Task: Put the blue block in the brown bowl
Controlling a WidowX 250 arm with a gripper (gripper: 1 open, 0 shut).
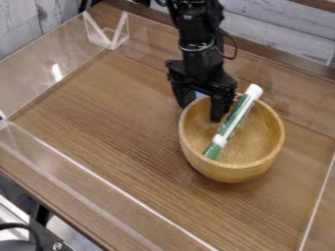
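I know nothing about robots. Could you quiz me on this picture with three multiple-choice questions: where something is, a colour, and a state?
1. Where is the white-and-green tube?
A. Lying in the brown bowl
B. Held by the gripper
C. Standing outside the bowl

2. What colour is the bowl?
A. Blue
B. Light brown
C. Red

3. The gripper's jaws are:
A. Open
B. Shut on the tube
C. Out of view

Answers: 1 A, the tube leans inside against the rim; 2 B, pale wood grain shows; 3 A, its fingers stand apart.

Tool open above brown bowl rim; white-and-green tube leaning inside.
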